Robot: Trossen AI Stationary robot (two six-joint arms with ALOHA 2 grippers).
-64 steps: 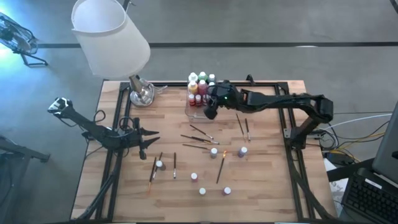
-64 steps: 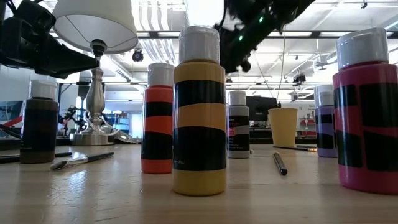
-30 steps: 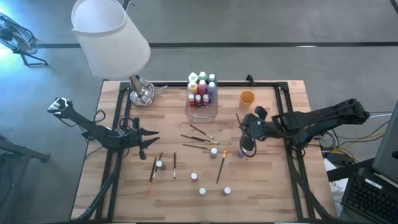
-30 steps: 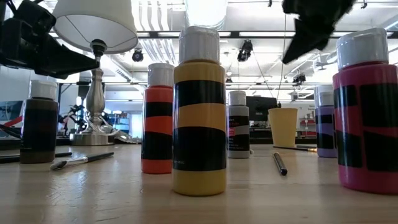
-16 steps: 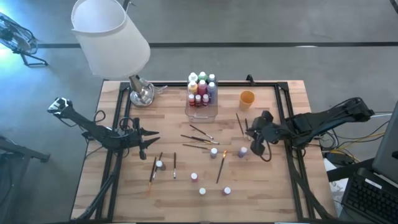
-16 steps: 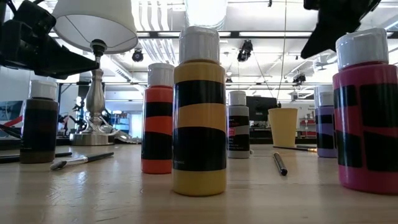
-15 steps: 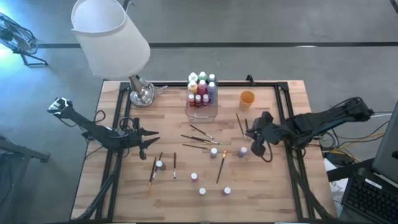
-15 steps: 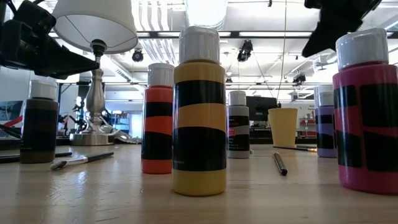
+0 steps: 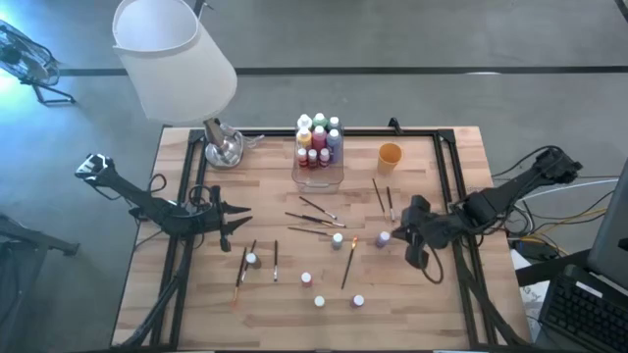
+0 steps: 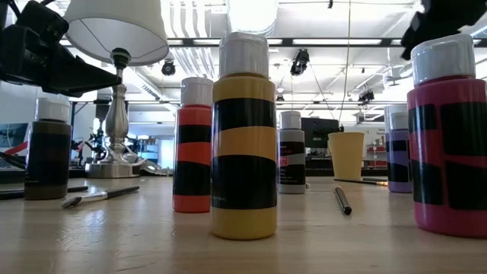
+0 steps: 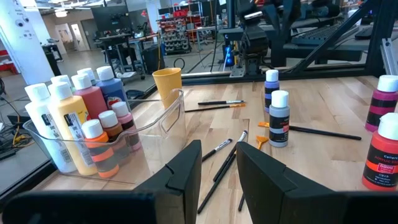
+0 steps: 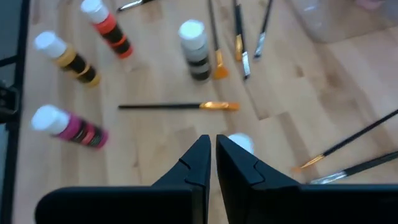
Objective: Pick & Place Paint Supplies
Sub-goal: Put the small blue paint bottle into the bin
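High view, left to right: I see my left gripper [image 9: 238, 212] parked, fingers slightly parted. Brushes [image 9: 316, 218] and bottles [image 9: 338, 239] lie mid-table. My right gripper [image 9: 412, 257] hangs pressed together, empty, beside the purple bottle [image 9: 383, 238]. Next: open, descend.

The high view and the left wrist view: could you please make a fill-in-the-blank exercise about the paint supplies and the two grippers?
1. The clear plastic box holds many paint ____.
2. The orange cup stands on the table beside the box, on the ____ arm's side.
3. The right gripper is ____ and holds nothing.
4. The left gripper waits near the table's ____ edge.

Missing words: bottles; right; shut; left
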